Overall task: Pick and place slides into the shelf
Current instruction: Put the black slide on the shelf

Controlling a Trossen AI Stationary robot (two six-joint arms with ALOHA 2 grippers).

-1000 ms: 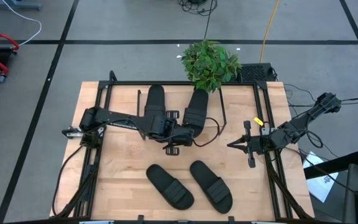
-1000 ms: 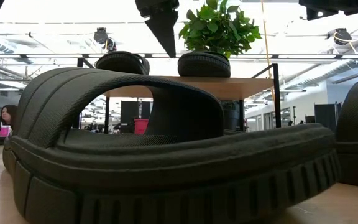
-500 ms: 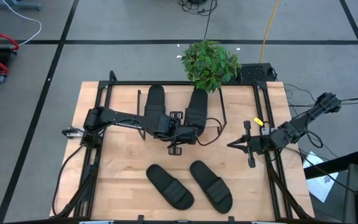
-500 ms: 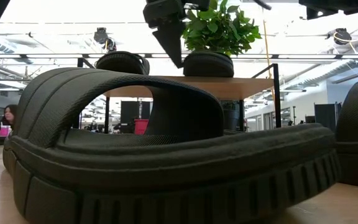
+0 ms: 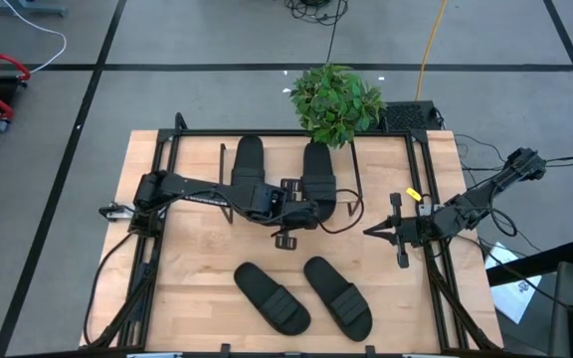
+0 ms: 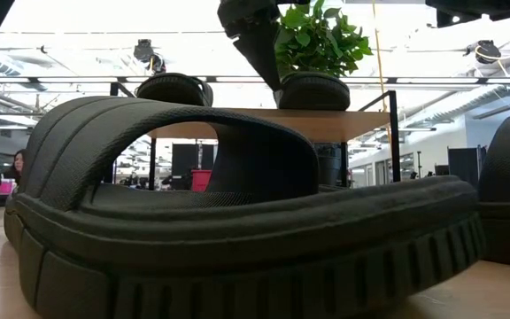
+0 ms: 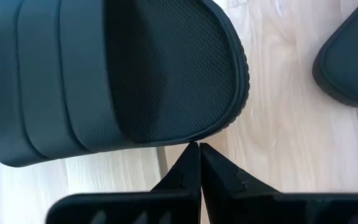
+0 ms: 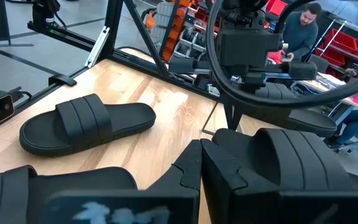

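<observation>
Two slides lie on the shelf (image 5: 338, 157) near the far edge of the tabletop (image 5: 197, 268): the left slide (image 5: 248, 163) and the right slide (image 5: 317, 173). The left gripper (image 5: 313, 208) is at the near end of the right slide, its fingers pressed together and holding nothing. Two other slides (image 5: 272, 296) (image 5: 337, 296) lie side by side near the front edge. The right gripper (image 5: 371, 232) waits by the right edge, its fingers pressed together too.
</observation>
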